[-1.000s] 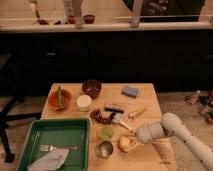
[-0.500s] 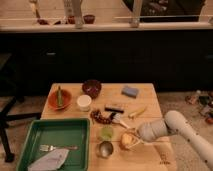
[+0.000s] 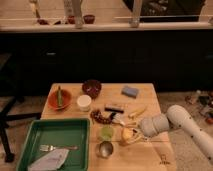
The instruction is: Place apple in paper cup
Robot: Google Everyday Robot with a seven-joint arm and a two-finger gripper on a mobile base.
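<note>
We log colours:
- apple (image 3: 127, 134) yellow-orange
- paper cup (image 3: 84, 102) plain white
- gripper (image 3: 136, 134) off-white, just beside apple
- tray (image 3: 60, 132) green
- one bowl (image 3: 91, 92) dark red-brown, other bowl (image 3: 50, 101) orange
- sponge (image 3: 130, 91) grey-blue
- metal cup (image 3: 105, 149) silver-grey
- table (image 3: 148, 103) pale plain wood

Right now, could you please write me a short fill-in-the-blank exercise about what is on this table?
1. The hand is at the ____, right of the pale green round thing.
2. The paper cup stands just right of the ____ bowl.
3. A fork lies in the green ____.
Missing words: apple; orange; tray.
</note>
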